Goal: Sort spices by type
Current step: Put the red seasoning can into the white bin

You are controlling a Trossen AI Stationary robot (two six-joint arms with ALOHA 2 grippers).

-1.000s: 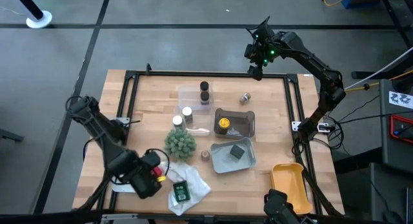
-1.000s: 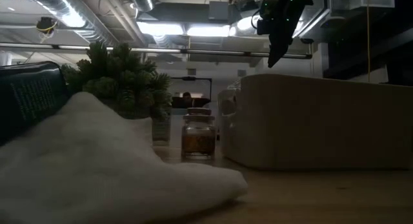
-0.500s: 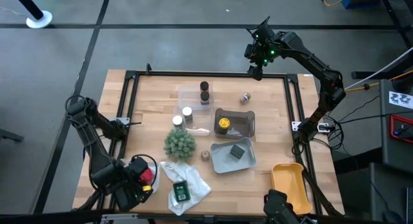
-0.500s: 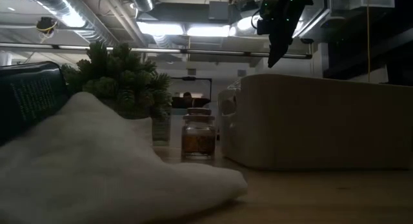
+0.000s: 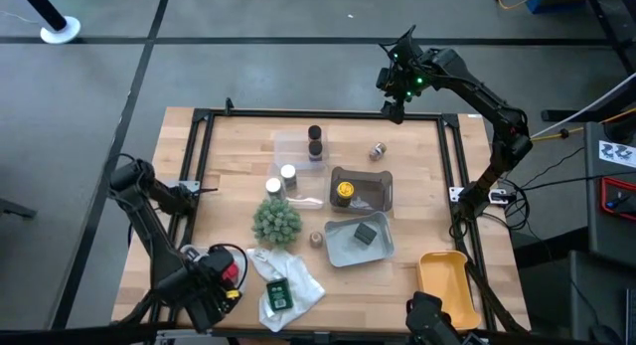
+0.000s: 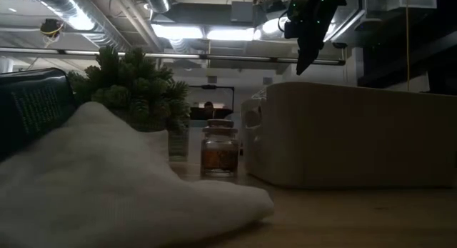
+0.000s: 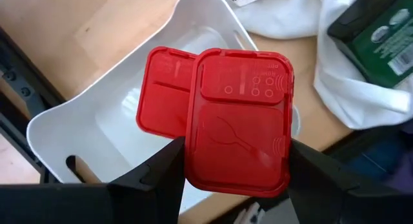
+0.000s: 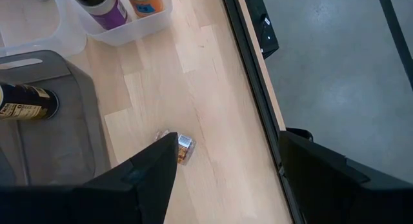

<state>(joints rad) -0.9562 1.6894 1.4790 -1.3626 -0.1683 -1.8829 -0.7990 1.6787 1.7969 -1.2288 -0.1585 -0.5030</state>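
We hold a red packet [image 7: 237,121] clamped in the left claw [image 7: 235,175] above the white tray [image 7: 84,114], where another red packet [image 7: 161,88] lies. We should lower before releasing. Right claw [image 5: 391,98] waits spread wide, empty, over the surface's [image 5: 417,186] far edge.

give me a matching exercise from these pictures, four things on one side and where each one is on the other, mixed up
Things:
1. red packet
2. yellow-capped jar
3. dark grey block
4. two dark brown jars

Places:
A. in the clear tray
B. in the light grey tray
C. held in the left end effector over a white bin
D. in the dark grey tray

Pairs: 1-C, 2-D, 3-B, 4-A
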